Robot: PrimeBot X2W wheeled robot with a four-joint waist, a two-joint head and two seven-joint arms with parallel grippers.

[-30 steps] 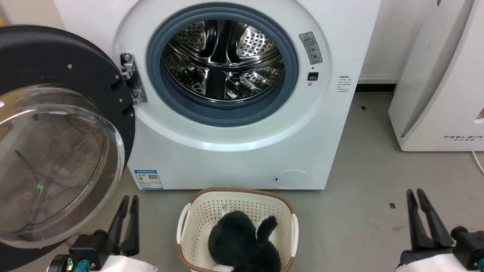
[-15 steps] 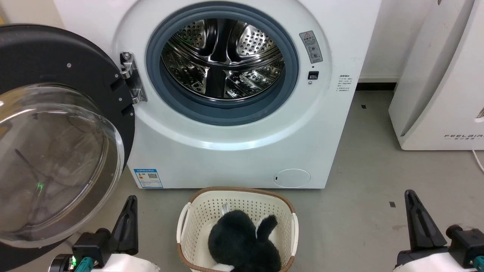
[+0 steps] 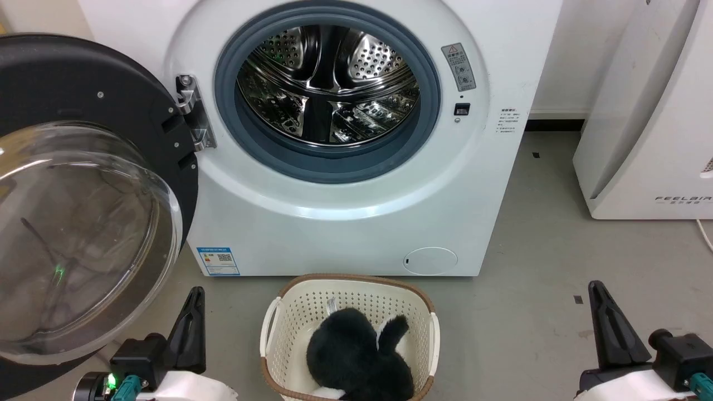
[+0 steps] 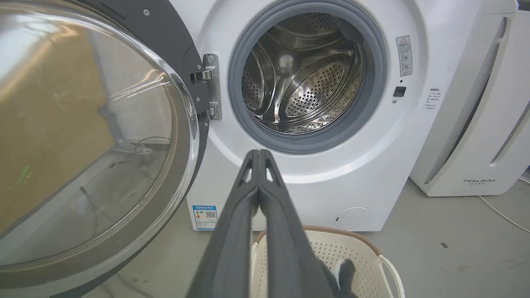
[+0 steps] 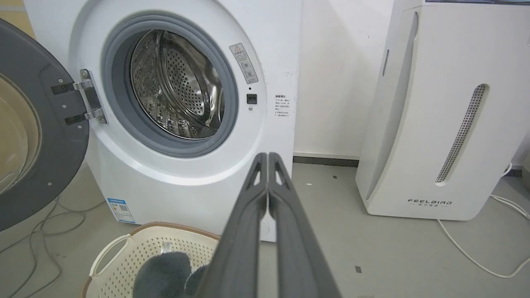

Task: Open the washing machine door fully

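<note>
The washing machine door [image 3: 72,83], a black disc with a bulging clear glass bowl [image 3: 78,239], stands swung wide to the left on its metal hinge [image 3: 192,114], leaving the steel drum [image 3: 326,83] exposed. The door [image 4: 178,41] also fills the left side of the left wrist view, and its dark inner face [image 5: 41,145] shows at the left edge of the right wrist view. My left gripper [image 3: 196,292] is shut and empty, low at the bottom left, just right of the door's lower rim. My right gripper [image 3: 595,287] is shut and empty at the bottom right, over the floor.
A cream perforated basket [image 3: 289,312] holding a black plush item [image 3: 356,356] sits on the floor in front of the washer. A white appliance [image 3: 646,111] stands to the right, with a cable [image 5: 476,256] on the floor. Loose wires [image 5: 37,223] lie under the door.
Both grippers have shut, their fingers coming together from a slight gap. The head view has shifted a little; the door has not visibly moved.
</note>
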